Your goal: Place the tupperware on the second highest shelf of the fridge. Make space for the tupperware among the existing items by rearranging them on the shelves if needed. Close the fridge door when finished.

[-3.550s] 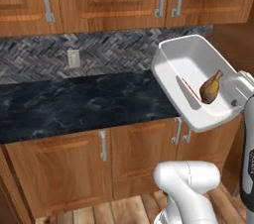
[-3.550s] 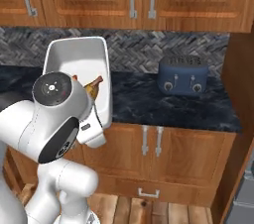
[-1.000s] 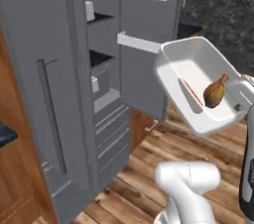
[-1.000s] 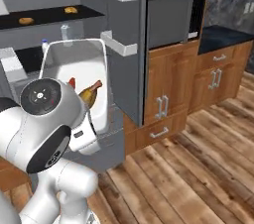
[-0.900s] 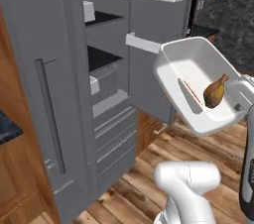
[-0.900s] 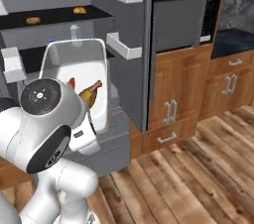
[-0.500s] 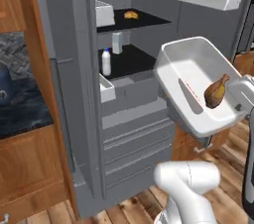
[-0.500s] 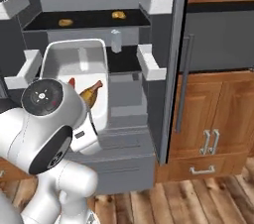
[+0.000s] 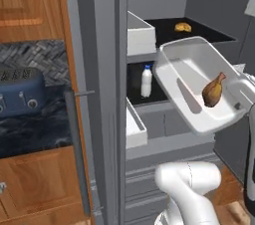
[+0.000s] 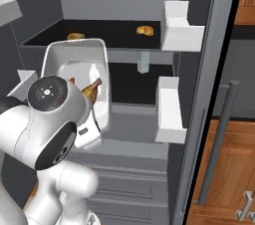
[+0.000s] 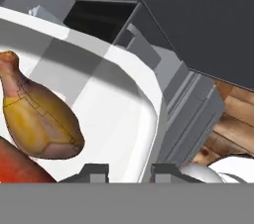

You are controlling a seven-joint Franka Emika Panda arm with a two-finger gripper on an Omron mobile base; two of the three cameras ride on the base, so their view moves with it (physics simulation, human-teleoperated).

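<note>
Carrying the tub (image 9: 191, 82) toward the open fridge (image 10: 124, 134) is the step in hand. The tool (image 11: 128, 171) is clamped on the tub's near rim, one tip inside the wall and one outside, at the bottom centre of the hand view. The tub hangs tilted at centre right of the left base view, in front of the shelves and not yet on any of them; the drumstick (image 9: 213, 90) lies toward its lower end, and a red bit (image 11: 17, 168) sits at the lower left of the hand view.

Inside the fridge, the top shelf (image 10: 114, 34) carries two orange-yellow lumps (image 10: 145, 30), in the upper middle of the right base view. One level below, the second shelf (image 10: 137, 82) holds a small white bottle (image 9: 146, 81) with a blue cap, seen at centre of the left base view, just left of the tub's rim. The rest of that shelf's front looks bare in the right base view, though the tub and arm hide its left part.

Next, the tub seems to need levelling and a reach forward over the second shelf's grey edge, to the side of the bottle where free space shows. Whether the gap is wide enough cannot be told; if not, the bottle would have to shift first. The door (image 10: 209, 94) at the right of the right base view stands open, to be shut last.
</note>
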